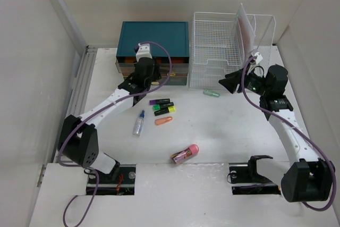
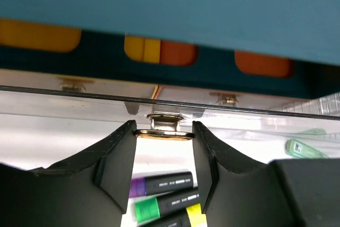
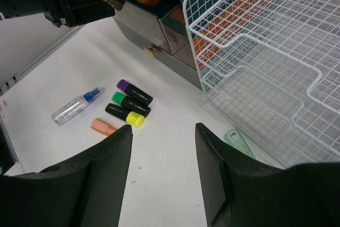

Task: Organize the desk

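The step in hand looks like opening a drawer of the teal drawer box (image 1: 154, 35), so that loose things can go inside; the left claw (image 2: 163, 131) is at the box's front, its jaws partly closed with a tip against each side of the brass drawer knob (image 2: 164, 122) on a clear-fronted drawer (image 2: 79, 112); it appears to grip the knob. The right claw (image 3: 162, 128) hangs open and empty just in front of the white wire rack (image 1: 223, 51).

The bench (image 1: 234, 131) spreads under both arms, box and rack along its far edge; near its middle lie three highlighters (image 1: 162, 107) side by side, a small clear spray bottle (image 1: 139, 123), an orange marker-like piece (image 1: 163, 120), a pink-capped tube (image 1: 184, 153) nearer the arms, and a pale green item (image 1: 211, 93) just beside the rack.

The next move, as I judge it, calls for a straight pull toward the arm's base, level with the drawer's slide; a tilted pull could slip the tips off the knob's thin rim or drag the whole box forward; the highlighters lie well below the drawer's path.
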